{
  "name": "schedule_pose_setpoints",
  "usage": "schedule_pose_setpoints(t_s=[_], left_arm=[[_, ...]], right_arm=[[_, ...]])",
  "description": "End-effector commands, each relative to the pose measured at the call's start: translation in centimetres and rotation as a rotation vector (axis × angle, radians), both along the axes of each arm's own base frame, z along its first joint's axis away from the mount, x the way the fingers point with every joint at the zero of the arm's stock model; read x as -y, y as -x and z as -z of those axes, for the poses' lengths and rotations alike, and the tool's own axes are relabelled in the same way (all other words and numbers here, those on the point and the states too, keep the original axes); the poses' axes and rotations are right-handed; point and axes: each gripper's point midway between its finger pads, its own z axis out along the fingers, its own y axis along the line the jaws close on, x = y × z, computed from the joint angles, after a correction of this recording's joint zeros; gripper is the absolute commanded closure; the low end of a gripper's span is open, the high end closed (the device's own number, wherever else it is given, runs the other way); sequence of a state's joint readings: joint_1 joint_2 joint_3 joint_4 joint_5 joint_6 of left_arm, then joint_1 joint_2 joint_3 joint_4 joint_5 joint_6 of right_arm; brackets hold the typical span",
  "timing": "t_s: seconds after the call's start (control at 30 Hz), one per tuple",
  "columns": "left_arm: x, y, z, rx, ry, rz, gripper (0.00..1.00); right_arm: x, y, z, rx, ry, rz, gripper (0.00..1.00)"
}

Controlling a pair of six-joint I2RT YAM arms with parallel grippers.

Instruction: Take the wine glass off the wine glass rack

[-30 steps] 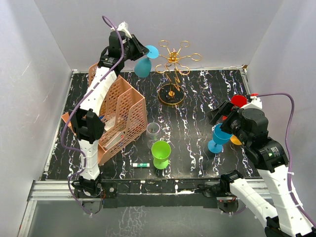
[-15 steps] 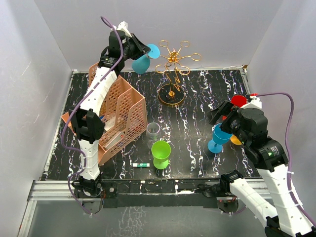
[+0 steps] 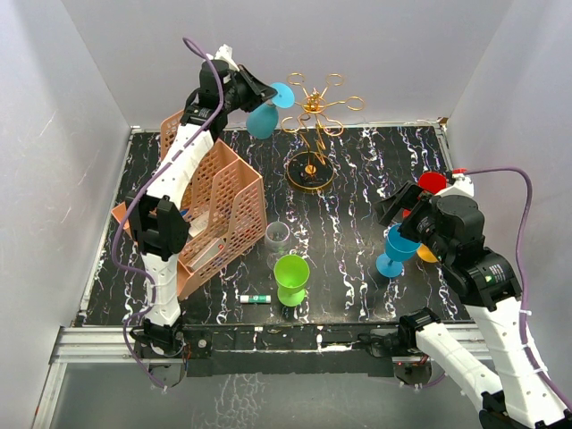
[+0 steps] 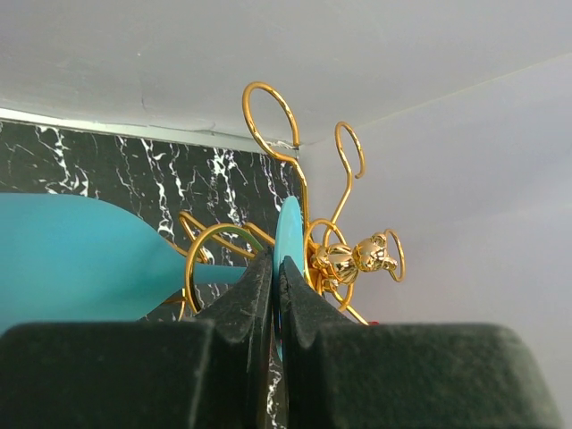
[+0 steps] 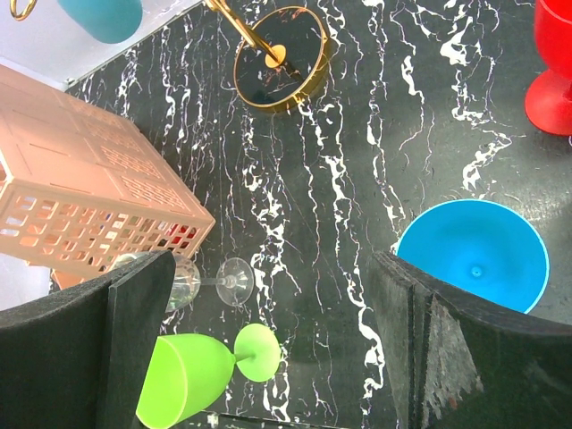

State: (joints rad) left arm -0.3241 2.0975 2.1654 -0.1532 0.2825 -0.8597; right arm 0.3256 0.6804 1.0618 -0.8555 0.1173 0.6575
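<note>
White walls box in the black, white-veined table [image 3: 375, 179], and the wine glass rack [image 3: 315, 112] stands near its far edge. Your teal wine glass [image 3: 262, 121] hangs from one of the looped arms, bowl down and foot up, because the loop catches the foot. Your left gripper [image 3: 265, 92] is raised to that height and clamped on the glass at the foot end. It comes in from the side, which I judge leaves the way open to slide the stem out through the loop's mouth. The glass is not yet free of the rack.

Your right gripper [image 5: 268, 264] is spread wide and grasps nothing, hanging over the near right of the table, well apart from the rack.

From above you get the whole layout but not the grip. The left wrist view supplies it: the pads [image 4: 246, 304] are pressed together on the thin foot [image 4: 288, 234], seen edge-on, with a gold loop [image 4: 217, 229] ringing the stem just behind. The right wrist view shows what lies below it instead: a blue glass [image 5: 472, 255], a red one [image 5: 554, 71], a green one [image 5: 192, 375] and the rack's ring base [image 5: 279, 55].
</note>
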Motion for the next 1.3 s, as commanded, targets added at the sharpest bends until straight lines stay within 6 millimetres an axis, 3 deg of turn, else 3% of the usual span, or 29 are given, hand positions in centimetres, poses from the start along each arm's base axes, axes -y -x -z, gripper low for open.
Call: schedule_pose_setpoints(t_s=[0.0,0.87,1.13,1.27], left_arm=[[0.3,2.6,-5.9,0.104,0.063,0.033,1.00],[3.2,1.5,-5.9,0.105,0.132,0.077,1.00],[2.5,2.0,-6.0,0.113,0.105,0.057,1.00],[1.3,1.6,-6.2,0.119,0.053,-0.004,1.00]], right_arm=[[0.2,-0.5,-1.6,0.065,-0.017,0.022,0.02],[0.3,-0.5,-1.1,0.053,-0.016,0.031,0.01],[0.3,-0.5,-1.0,0.052,-0.016,0.031,0.02],[0.3,-0.5,-1.2,0.053,-0.016,0.028,0.02]])
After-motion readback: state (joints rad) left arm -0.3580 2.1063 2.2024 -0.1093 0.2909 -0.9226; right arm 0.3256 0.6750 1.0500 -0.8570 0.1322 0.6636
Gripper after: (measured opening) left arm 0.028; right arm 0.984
